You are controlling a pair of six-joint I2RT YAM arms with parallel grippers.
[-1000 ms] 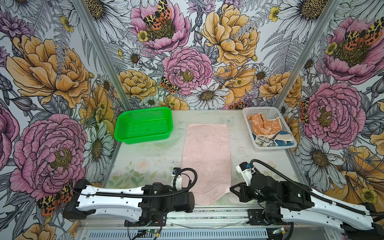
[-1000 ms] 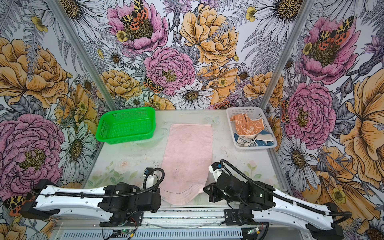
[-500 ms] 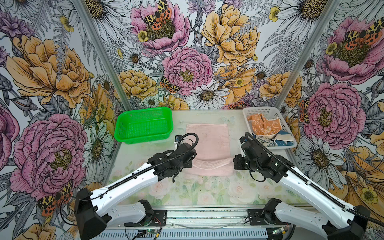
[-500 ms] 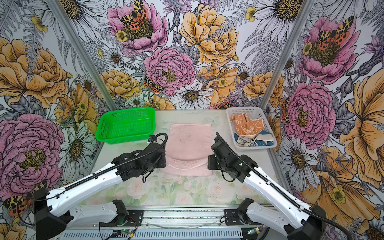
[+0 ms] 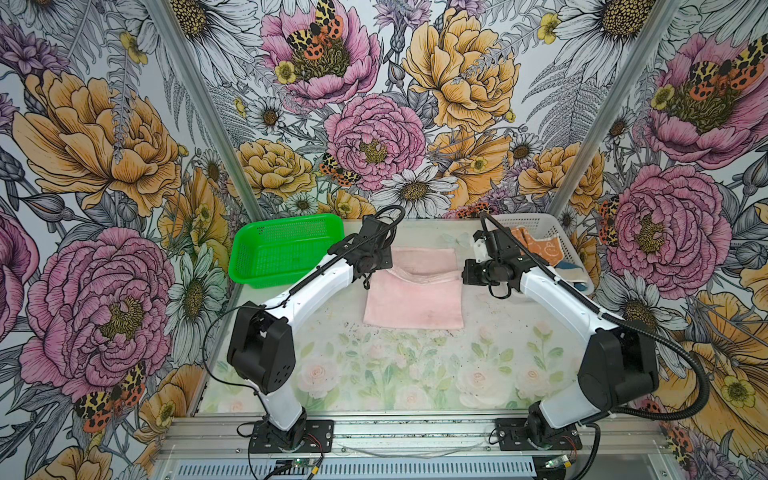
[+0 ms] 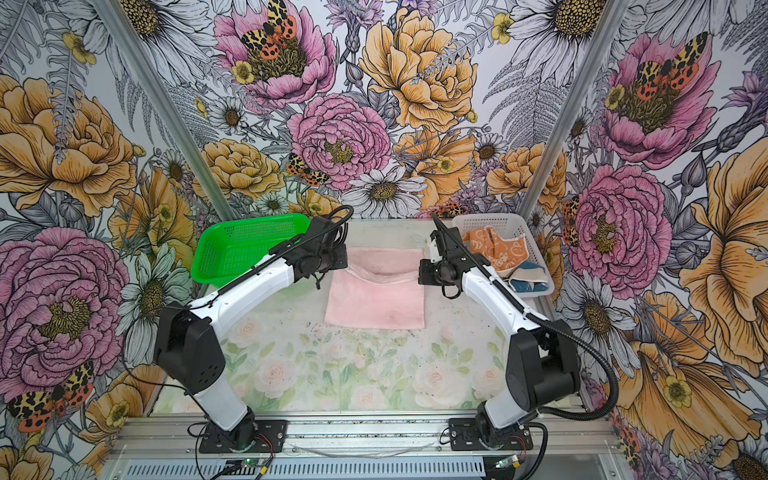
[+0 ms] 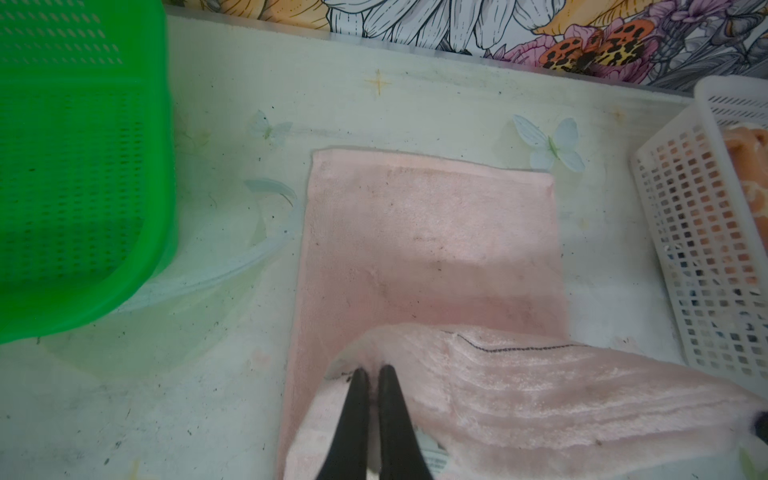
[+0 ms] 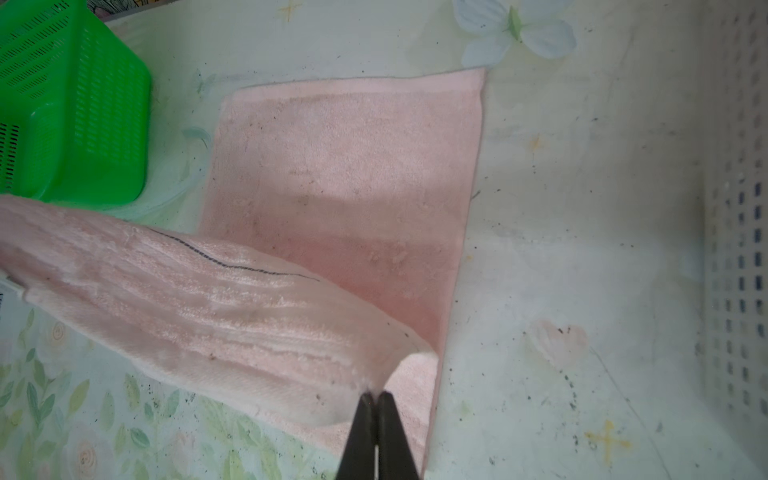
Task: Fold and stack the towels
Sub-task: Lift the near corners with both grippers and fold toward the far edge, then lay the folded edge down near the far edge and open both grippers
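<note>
Left wrist view: our left gripper (image 7: pixel 373 372) pinches a pink towel (image 7: pixel 428 232) corner.
Right wrist view: our right gripper (image 8: pixel 376 395) clamps the other lifted corner.

Lit brightly and evenly from overhead in both top views, with no glare. Reads sharp from centre to corners, though walls (image 5: pixel 104 174) lean outward toward the frame edges. Throws only soft shadows: a darker band on the towel (image 5: pixel 415 301) under its lifted fold, at centre. Turns softer and hazier in both wrist views: green basket (image 7: pixel 75 166) oversaturated and glowing, white basket (image 8: pixel 735 249) washed out and blurred, sheen on the raised pile nearest the lens.
</note>
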